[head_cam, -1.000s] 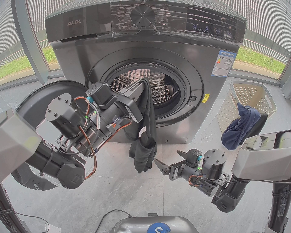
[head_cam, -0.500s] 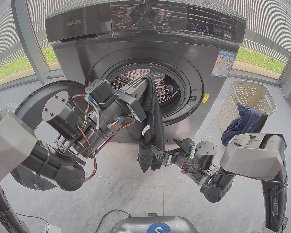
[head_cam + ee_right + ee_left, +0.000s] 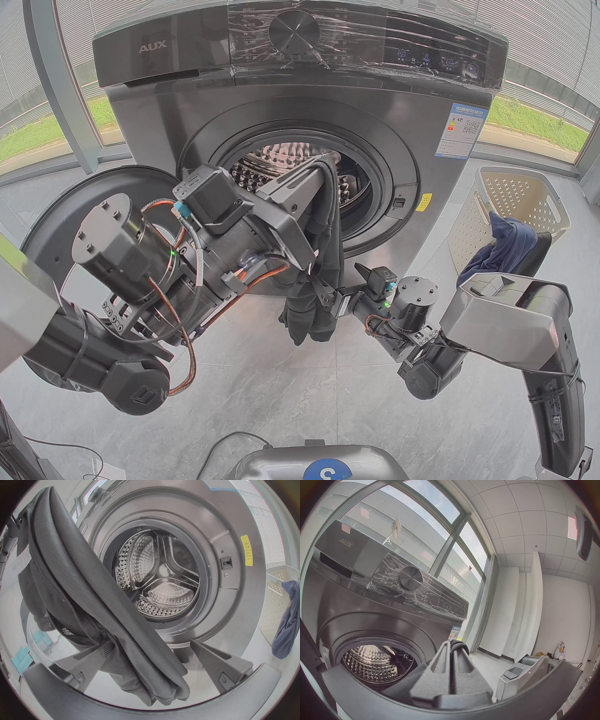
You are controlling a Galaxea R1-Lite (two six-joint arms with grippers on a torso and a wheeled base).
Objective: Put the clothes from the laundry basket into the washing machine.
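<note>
A dark grey garment point(image 3: 320, 250) hangs from my left gripper point(image 3: 323, 164), which is shut on its top fold just in front of the washing machine's round opening point(image 3: 284, 164). The left wrist view shows the closed fingers point(image 3: 440, 664) with the cloth point(image 3: 458, 643) looped over their tips. My right gripper point(image 3: 323, 294) stands open lower down, at the garment's hanging end. From the right wrist, the garment point(image 3: 93, 605) drapes between the spread fingers point(image 3: 215, 659), and the bare steel drum point(image 3: 162, 580) lies behind it.
The machine's door point(image 3: 69, 206) is swung open on the left. A white laundry basket point(image 3: 522, 197) leans by the machine at the right, with a blue garment point(image 3: 500, 256) draped over its rim. Grey tiled floor lies in front.
My left gripper has carried the garment right and up, closer to the drum opening. My right gripper has come left and up from the floor area to the garment's lower end.
</note>
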